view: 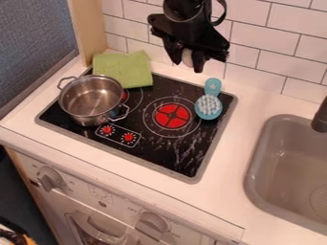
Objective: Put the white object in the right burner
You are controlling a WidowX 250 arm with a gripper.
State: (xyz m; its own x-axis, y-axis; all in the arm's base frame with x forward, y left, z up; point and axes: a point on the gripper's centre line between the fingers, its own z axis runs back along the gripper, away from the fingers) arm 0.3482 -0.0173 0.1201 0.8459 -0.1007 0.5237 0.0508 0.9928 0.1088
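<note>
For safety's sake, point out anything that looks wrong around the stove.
A brush lies beside the right burner, and a cloth overlaps the stove's back left corner; both seem odd that near burners. Pale streaks mark the front right; scratches or reflections, I can't tell.

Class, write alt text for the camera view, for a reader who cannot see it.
A black robot gripper at top centre holds a small white object between its fingers, not yet on the red right burner of a black stovetop. A metal pot stands left, a green cloth behind it; a teal brush lies right of the burner.
</note>
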